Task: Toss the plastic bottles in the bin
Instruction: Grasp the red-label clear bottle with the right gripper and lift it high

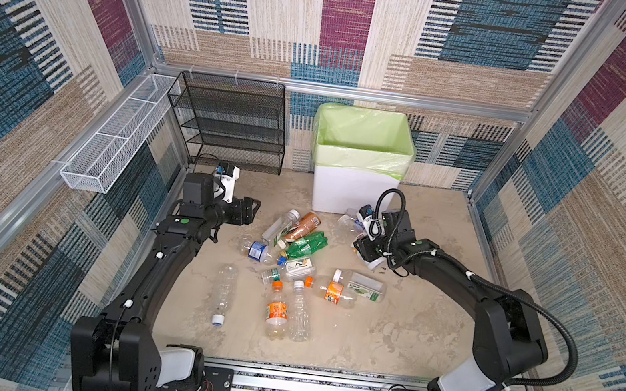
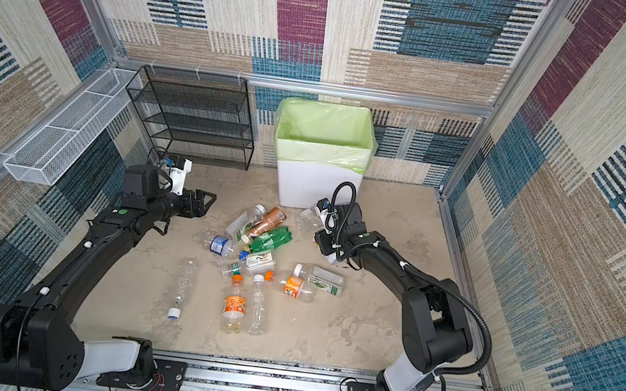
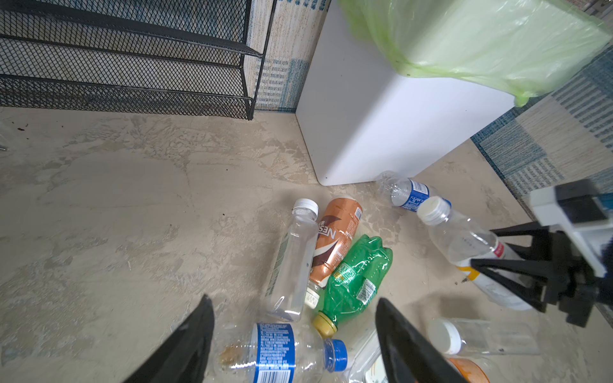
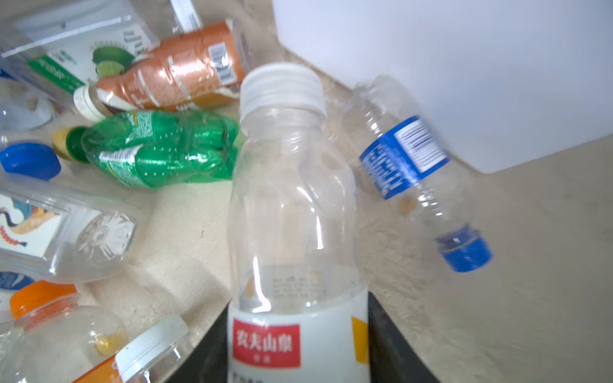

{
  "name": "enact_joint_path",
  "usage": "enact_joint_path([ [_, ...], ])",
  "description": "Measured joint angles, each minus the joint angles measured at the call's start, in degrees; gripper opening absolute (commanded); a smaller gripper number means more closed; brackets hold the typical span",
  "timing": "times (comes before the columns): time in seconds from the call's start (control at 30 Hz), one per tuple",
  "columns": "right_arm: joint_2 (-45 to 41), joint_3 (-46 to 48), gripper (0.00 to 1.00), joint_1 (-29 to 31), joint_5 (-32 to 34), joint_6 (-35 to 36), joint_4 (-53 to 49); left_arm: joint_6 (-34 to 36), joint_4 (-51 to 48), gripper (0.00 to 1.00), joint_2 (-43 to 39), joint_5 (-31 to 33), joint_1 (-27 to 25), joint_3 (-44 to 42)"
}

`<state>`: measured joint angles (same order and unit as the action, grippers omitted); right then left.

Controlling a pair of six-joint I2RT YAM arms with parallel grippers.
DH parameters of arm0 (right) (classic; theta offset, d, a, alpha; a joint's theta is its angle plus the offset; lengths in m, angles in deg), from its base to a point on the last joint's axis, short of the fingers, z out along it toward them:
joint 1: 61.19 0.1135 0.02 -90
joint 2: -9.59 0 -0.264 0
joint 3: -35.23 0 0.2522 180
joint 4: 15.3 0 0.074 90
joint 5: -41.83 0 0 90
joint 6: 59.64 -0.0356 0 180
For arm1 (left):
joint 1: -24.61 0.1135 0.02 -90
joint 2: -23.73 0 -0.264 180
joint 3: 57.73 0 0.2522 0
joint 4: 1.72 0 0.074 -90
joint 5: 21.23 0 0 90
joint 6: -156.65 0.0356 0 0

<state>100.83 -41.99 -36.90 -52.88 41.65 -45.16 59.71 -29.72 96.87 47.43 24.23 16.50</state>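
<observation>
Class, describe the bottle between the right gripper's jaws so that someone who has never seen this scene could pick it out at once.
Find the green-lined white bin at the back. Just in front of it, the right gripper clasps a bottle. Unlike the blue-labelled bottle beside it, this one is clear with a white cap and a white label bearing a red patch.

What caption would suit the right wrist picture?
Right gripper holds a white-capped clear bottle beside the bin, more bottles strewn nearby.
</observation>
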Motion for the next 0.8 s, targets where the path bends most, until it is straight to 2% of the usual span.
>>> enact_joint_path([
  [0.23, -16.3, 8.2, 0.52, 0.0, 6.6, -5.3, 13.1, -0.2, 0.5, 0.77, -1.0, 0.0, 0.0, -0.8],
  [0.4, -27.5, 18.4, 0.54, 0.0, 8.3, -7.2, 34.0, -0.4, 1.2, 0.77, -1.5, -0.4, 0.0, -1.2],
  [0.63, -34.1, 25.6, 0.55, 0.0, 8.3, -6.3, 60.6, -0.4, 2.3, 0.77, -3.1, -0.4, 0.0, -2.5],
  [0.8, -35.5, 25.0, 0.56, 0.0, 8.3, -4.9, 74.2, -0.4, 3.1, 0.77, -3.9, -0.4, 0.0, -3.4],
])
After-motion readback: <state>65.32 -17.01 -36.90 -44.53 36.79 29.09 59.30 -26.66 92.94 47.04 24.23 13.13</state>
